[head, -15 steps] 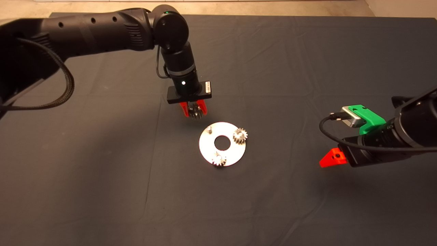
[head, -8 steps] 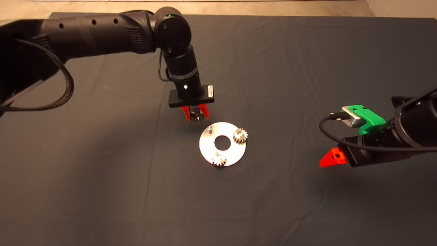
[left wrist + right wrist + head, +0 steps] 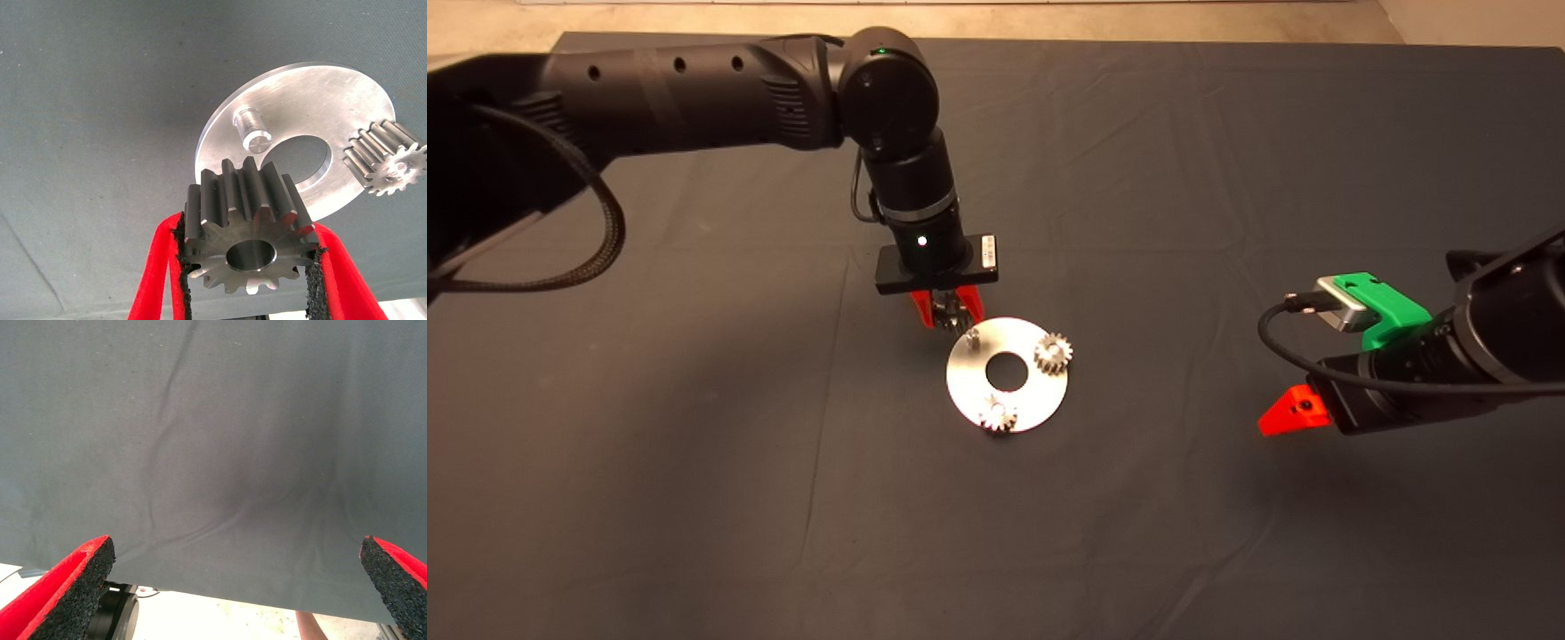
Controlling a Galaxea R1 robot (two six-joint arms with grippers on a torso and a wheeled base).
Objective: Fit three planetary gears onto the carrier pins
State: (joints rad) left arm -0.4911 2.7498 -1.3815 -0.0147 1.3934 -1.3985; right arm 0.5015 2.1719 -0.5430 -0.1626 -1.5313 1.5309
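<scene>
The left gripper [image 3: 949, 313] hangs just above and left of frame centre in the head view, at the upper-left rim of the carrier disc [image 3: 969, 391], its jaws clamped on the third planetary gear [image 3: 245, 235]. In the left wrist view the black pads [image 3: 181, 263] press on opposite toothed flanks of that gear, leaving its centre hole open and unobstructed. The one bare carrier pin [image 3: 252, 128] stands just beyond the gear, not yet under the bore.

Further right on the disc, one seated gear [image 3: 1053, 352] sits at the disc's upper right and another seated gear [image 3: 997, 415] at its lower edge — so two of three appear done.

The held gear looks like solid steel: stiff, dense for its size, and slick on its faces. Gripping across the teeth seems the sound choice, since the pads can bite there — though a tilted gear would likely jam on the pin rather than slide down.

At the right edge of the head view the right gripper [image 3: 1294, 412] waits above the dark mat [image 3: 694, 498] on the desk; its wrist view shows its jaws wide apart, holding nothing.
</scene>
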